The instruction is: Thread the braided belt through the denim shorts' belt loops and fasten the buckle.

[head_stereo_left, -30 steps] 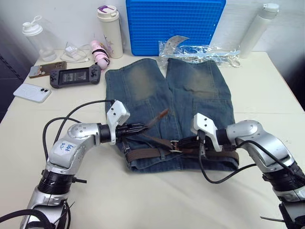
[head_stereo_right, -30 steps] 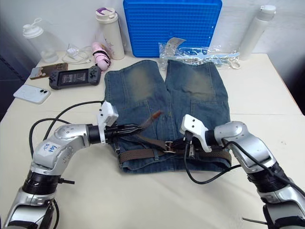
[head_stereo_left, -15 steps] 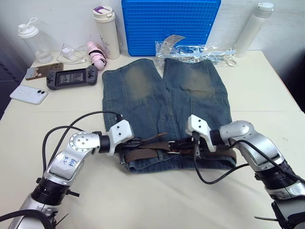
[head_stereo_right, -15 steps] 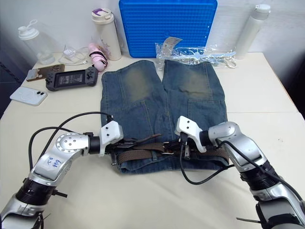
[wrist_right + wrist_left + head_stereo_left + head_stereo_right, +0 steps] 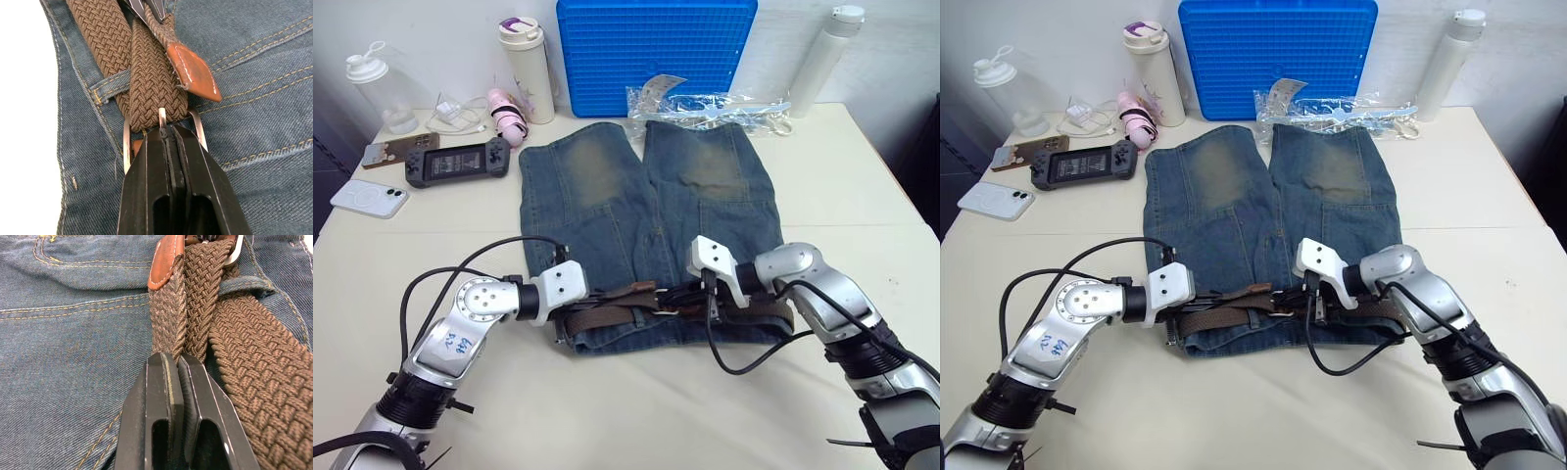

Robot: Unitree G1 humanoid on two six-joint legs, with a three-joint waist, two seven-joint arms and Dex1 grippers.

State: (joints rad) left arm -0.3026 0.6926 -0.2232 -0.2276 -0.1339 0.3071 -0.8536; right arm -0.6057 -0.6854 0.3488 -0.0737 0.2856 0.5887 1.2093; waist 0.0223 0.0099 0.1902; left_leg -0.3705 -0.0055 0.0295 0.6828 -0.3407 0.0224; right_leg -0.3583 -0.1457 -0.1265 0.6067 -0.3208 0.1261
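- Even, bright indoor light falls over the cream bench (image 5: 842,176); no strong glare patch on it.
- Shadows are soft and short: a faint dark edge lies under the denim shorts (image 5: 646,196) along the near hem and beneath the arms' black cables.
- The far left corner behind the clear bottle (image 5: 374,78) is dim, and so is the far right edge.
- Small highlights sit on the crinkled clear plastic bag (image 5: 715,100) and on the arms' silver shells.
- Head views are sharp across the bench, with no obvious bending at the edges.
- In the left wrist view the braided belt (image 5: 195,313) weave is crisp, and the left tool (image 5: 176,363) is slightly soft lower down.
- In the right wrist view the buckle (image 5: 161,118) glints mildly; the bench beside the denim is washed out white.
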